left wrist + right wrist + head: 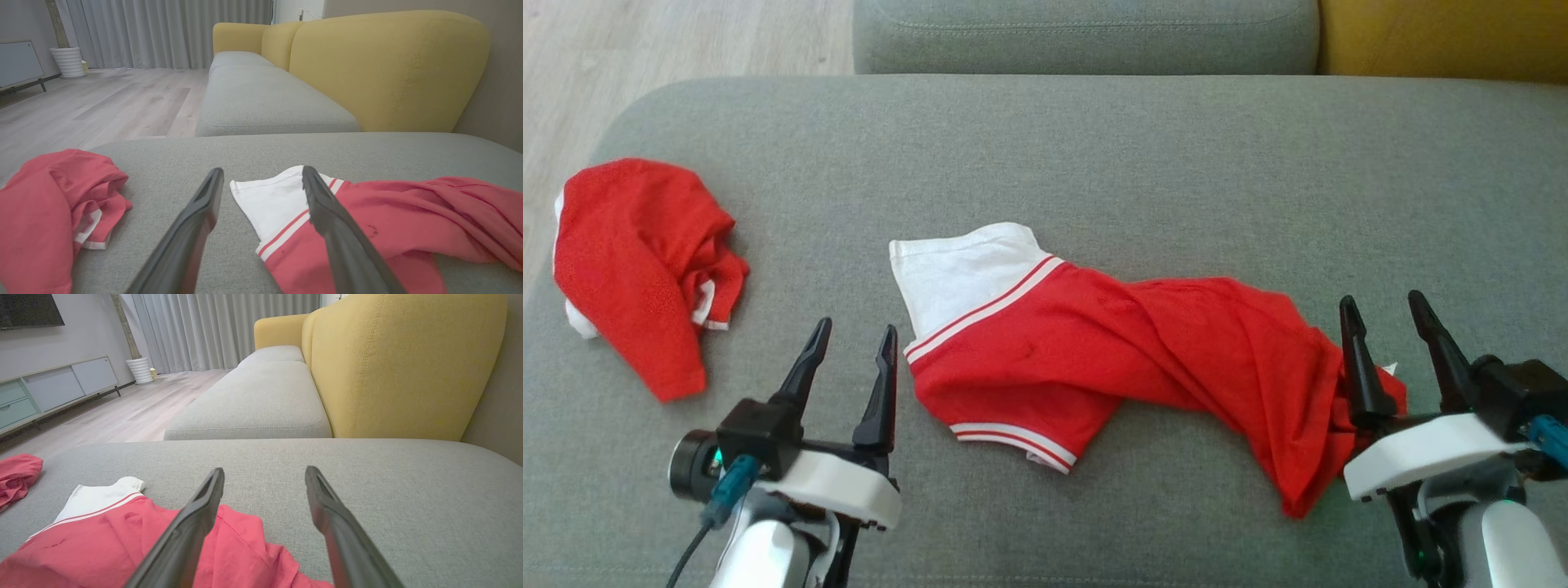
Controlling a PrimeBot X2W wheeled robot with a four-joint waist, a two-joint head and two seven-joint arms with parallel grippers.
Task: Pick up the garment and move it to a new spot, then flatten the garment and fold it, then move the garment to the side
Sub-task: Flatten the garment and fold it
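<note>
A red garment [1127,359] with a white sleeve and white stripes lies twisted across the middle of the grey cushion [1094,155]. My left gripper [854,331] stands open just left of its striped hem, holding nothing. The left wrist view has the white sleeve [269,200] between and past the fingertips. At the garment's right end my right gripper [1380,304] is open, its left finger over the bunched red cloth. In the right wrist view the garment [122,543] lies low and left under the left finger.
A second red garment [637,261] lies crumpled at the cushion's left edge, near the drop to the wooden floor [645,41]. Another grey seat [1086,33] and a yellow backrest [1445,33] stand beyond. Bare cushion stretches behind and to the right.
</note>
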